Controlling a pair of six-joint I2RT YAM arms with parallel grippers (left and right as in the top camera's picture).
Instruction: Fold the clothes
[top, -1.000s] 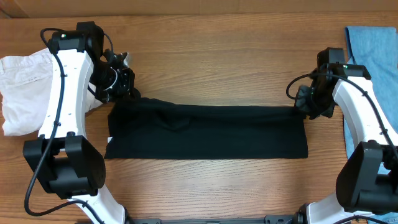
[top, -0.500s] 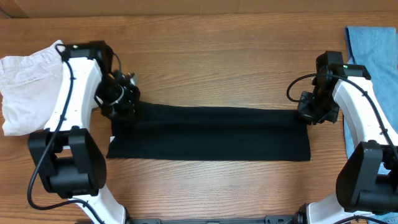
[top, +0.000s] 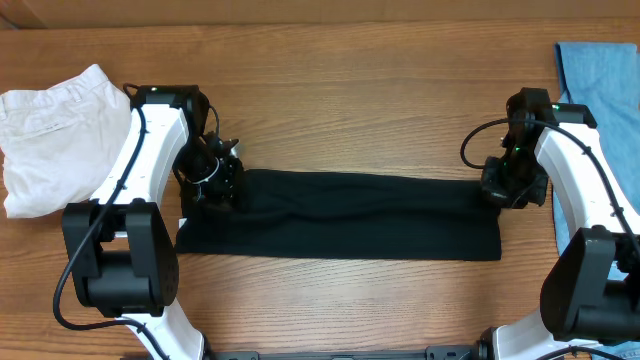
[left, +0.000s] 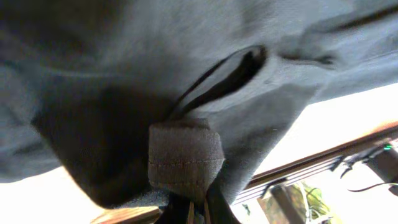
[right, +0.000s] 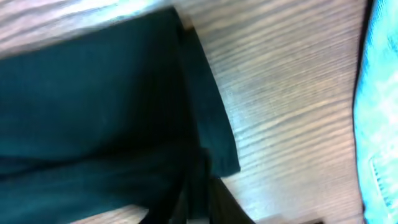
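Black garment (top: 340, 215) lies as a long, narrow band running left to right across the near half of the wooden table (top: 350, 90). Left gripper (top: 222, 185) sits at its far-left corner, right gripper (top: 500, 188) at its far-right corner. This paired hold suited carrying the far edge evenly, so the fold stays straight.

Left jaws are closed, and the left wrist view shows a doubled tab of cloth pinched between them. Right jaws appear to be opening at the hem, though that view is blurred.

The fabric is a matte, soft knit, rippled near the left corner and flat with a square hem at the right. White garment (top: 50, 140) lies crumpled at far left and blue garment (top: 605, 80) at far right, both apart.
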